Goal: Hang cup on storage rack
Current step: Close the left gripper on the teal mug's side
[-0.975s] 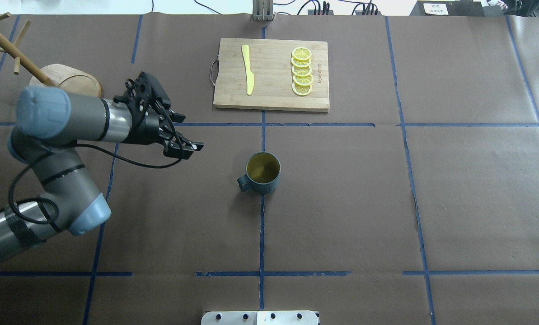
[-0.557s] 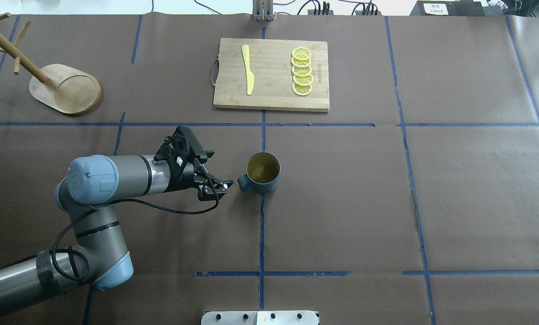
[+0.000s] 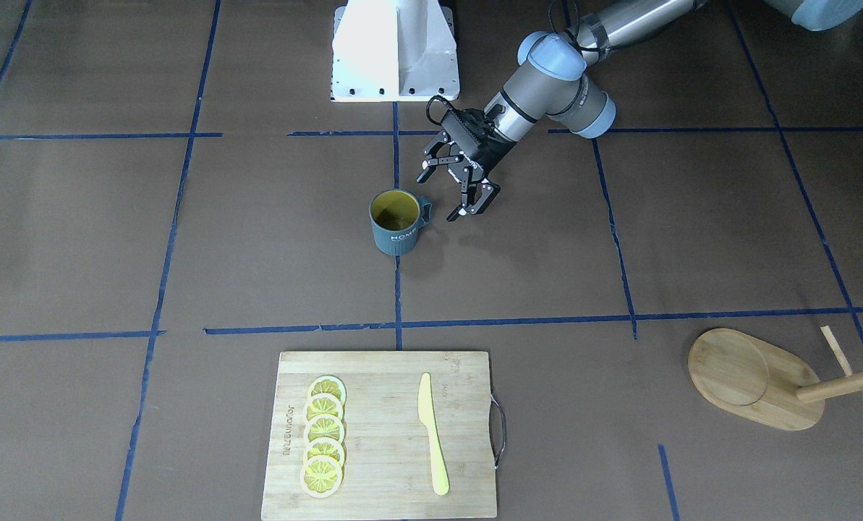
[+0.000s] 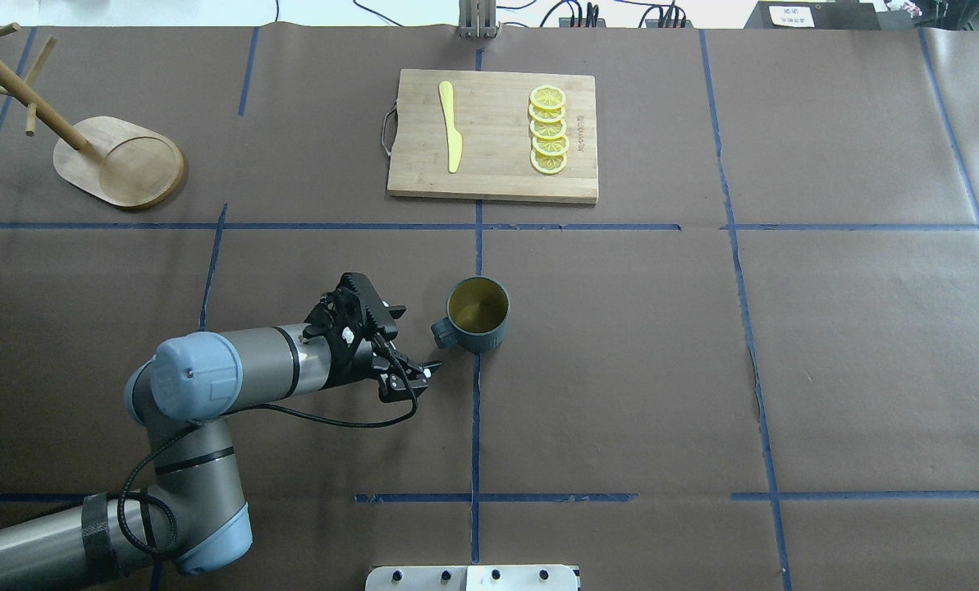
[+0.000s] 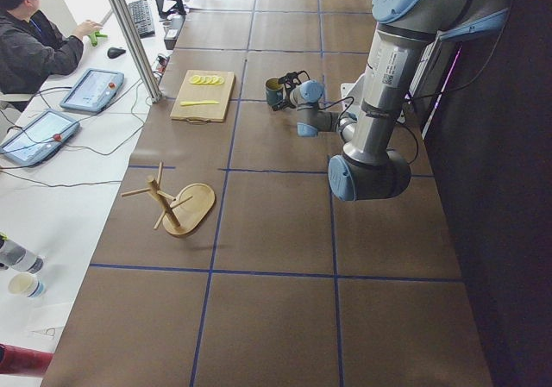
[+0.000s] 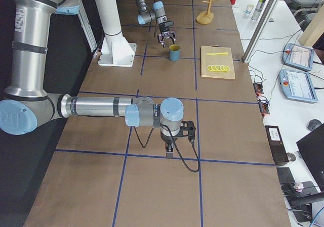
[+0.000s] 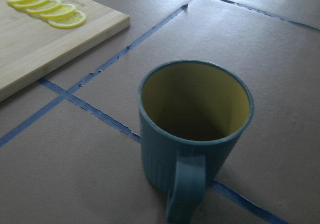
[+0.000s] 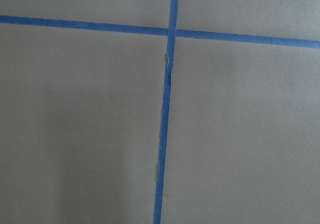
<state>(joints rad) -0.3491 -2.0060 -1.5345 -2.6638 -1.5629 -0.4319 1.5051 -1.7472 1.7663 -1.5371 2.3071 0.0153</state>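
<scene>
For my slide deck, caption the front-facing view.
Left gripper open beside the handle of the upright cup; storage rack far off.

Teal-grey ribbed cup [image 3: 396, 233] with mustard-yellow inside.

Cup [image 4: 478, 304] stands upright on the table [image 4: 784, 328] near its centre, on a tape line [image 4: 474, 427] that runs away from the robot. Its handle points to the robot's left. Left gripper [image 4: 417, 341] is just beside that handle, on its left and a little nearer the robot, not touching it.

Cutting board [image 4: 493, 176] lies behind the cup, towards the table's far edge. On it, the knife [image 4: 450, 127] is on the left half. The lemon slices [image 4: 548, 130] sit in an overlapping front-to-back row on the right half.

Storage rack [image 4: 120, 160] is at the far left, well apart from cup and board, its post at the left end of the base.

Right gripper [image 6: 168, 152] hangs over the table well to the robot's right, far from everything else.
</scene>
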